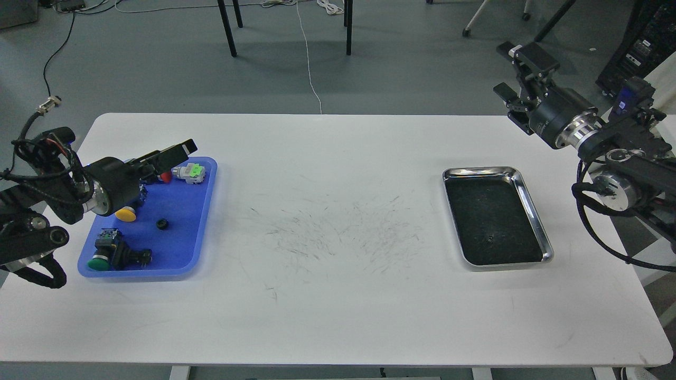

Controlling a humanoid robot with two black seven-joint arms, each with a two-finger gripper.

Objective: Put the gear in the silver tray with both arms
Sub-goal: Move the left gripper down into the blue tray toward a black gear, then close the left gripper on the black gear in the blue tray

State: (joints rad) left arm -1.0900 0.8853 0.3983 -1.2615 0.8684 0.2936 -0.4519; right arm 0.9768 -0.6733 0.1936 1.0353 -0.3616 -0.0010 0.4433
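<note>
The silver tray (531,203) lies flat on the right part of the white counter (338,295), its dark scuffed floor bare but for a tiny speck near the near end. Well apart from it, on the left part of the counter, sits a blue plastic tray (182,248) that holds several push-button parts: one with a red cap (166,176), a grey one with a green top (191,172), one with a yellow cap (125,214), one with a green cap (97,262), and a small black ring-shaped piece (161,224), possibly the gear, near the tray's middle. The left gripper (177,152) reaches over the far edge of the blue tray, just above the red-capped part; it is seen dark and side-on, so I cannot tell whether it is released or clenched. The right gripper (516,71) hangs in the air beyond the far right corner of the counter, its two fingers spread apart and grasping nothing, well away from the silver tray.
</note>
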